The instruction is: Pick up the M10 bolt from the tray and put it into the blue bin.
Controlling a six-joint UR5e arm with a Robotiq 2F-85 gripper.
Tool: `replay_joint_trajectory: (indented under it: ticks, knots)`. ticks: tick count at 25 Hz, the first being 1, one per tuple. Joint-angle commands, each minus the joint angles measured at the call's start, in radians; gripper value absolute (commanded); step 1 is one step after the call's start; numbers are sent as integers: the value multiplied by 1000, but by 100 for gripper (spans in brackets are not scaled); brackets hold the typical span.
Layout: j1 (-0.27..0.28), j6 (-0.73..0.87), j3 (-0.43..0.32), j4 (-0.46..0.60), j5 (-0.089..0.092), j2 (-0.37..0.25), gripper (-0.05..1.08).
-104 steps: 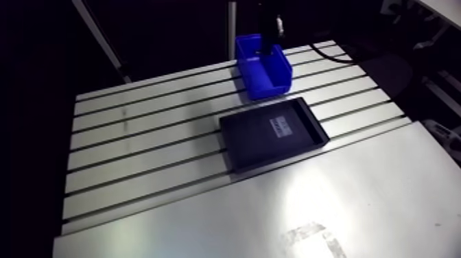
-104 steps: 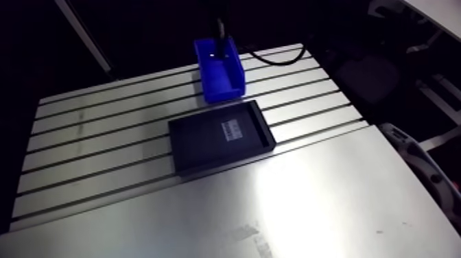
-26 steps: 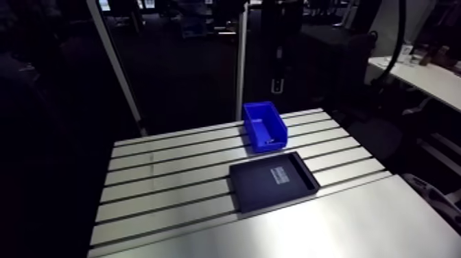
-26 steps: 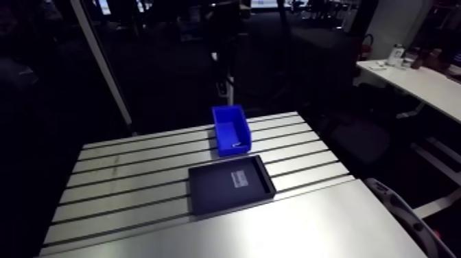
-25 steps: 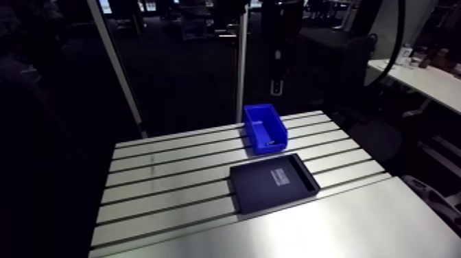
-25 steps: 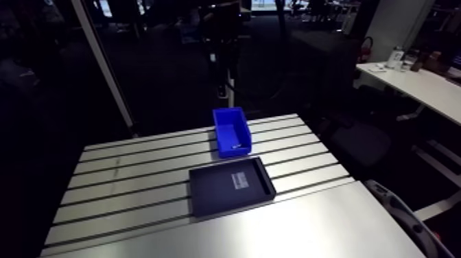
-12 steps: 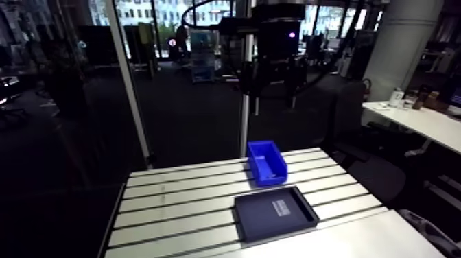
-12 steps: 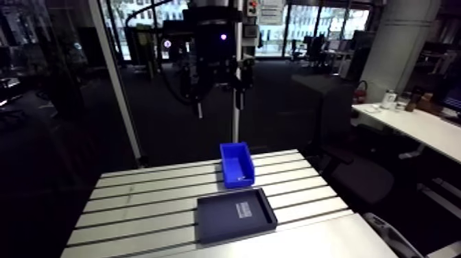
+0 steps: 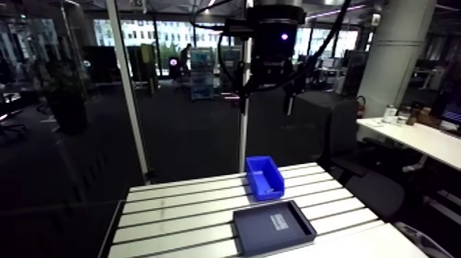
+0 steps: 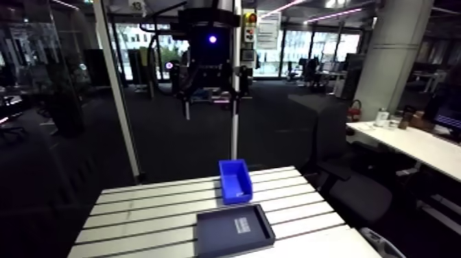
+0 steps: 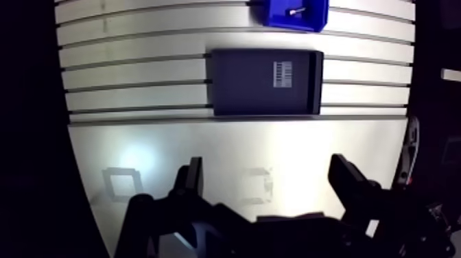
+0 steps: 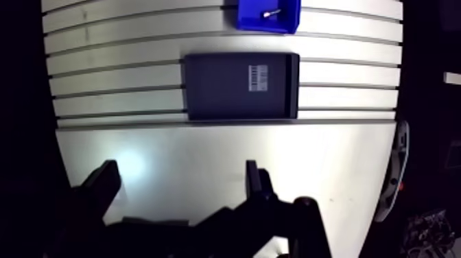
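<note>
Well ahead of the empty, wide-spread black end effector (image 11: pixel 267 165), a small silver bolt (image 11: pixel 295 12) is lying inside the blue plastic bin (image 11: pixel 274 19).

**Slotted aluminium table carrying a black tray and a blue bin**

Silver table (image 11: pixel 137 68) viewed from above in the wrist view. Long parallel dark slots across the far part; a smooth, bare metal sheet (image 11: pixel 226 147) over the near part, with two faint pale square marks on it. Only two things set directly on the slotted part. First, a shallow black tray (image 11: pixel 240 89), rectangular, long side along the slots, spanning several of them, near edge just beside the seam with the smooth sheet, small white label toward one end. Second, a blue bin (image 12: pixel 250 20), open-topped, just beyond the tray's far edge, apart from it, toward the label end, long side across the slots.
</note>
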Motion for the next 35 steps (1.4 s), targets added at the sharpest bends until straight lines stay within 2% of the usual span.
replay_joint_trajectory:
  ticks: [1, 18, 35]
  knots:
    - [0, -6, -9, 12, -12, -18, 1]
    - [9, -6, -9, 12, -9, -20, 1]
    - [43, -6, -6, 12, -9, -15, 1]
